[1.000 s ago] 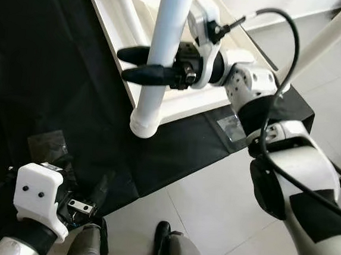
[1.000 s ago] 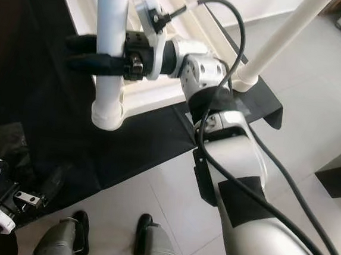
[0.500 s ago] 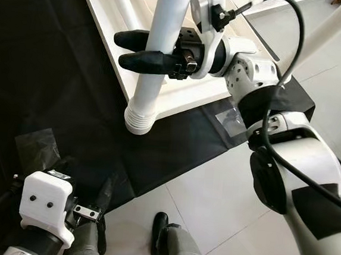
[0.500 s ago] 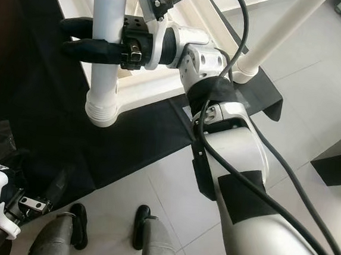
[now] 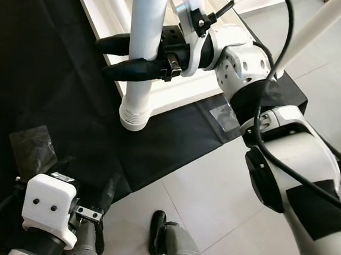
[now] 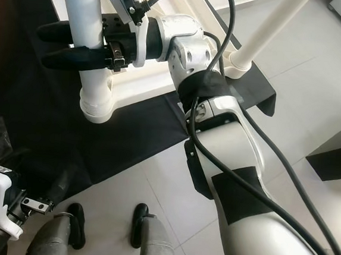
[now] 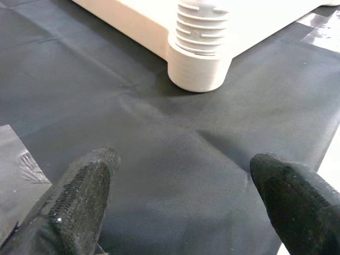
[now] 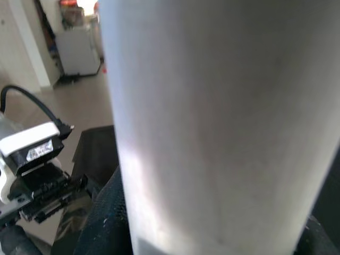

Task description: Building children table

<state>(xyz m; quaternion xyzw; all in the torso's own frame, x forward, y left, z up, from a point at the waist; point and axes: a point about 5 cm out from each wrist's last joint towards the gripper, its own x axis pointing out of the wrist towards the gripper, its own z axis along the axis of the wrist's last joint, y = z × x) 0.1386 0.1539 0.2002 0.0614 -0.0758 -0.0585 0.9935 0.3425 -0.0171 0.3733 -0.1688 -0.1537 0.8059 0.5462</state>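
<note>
I have the right hand clenched around the white table leg, its two black fingers wrapping the tube from either side a little above the leg's threaded lower end. That end sits at the corner socket of the overturned white tabletop, which lies on a black sheet spread over a work table; in the left wrist view the ribbed thread still shows above the socket collar, so I judge the leg is not fully screwed home. A second leg stands already fitted at the far corner. My left hand hangs low with its fingers spread apart, holding nothing, hovering just over the sheet near the socket. My worry is cross-threading: if I turn with the leg tilted off the socket's axis, the plastic thread may jam or strip. The smooth tube could also slip in my grasp, and nothing pins the tabletop, so it may slide on the sheet.
</note>
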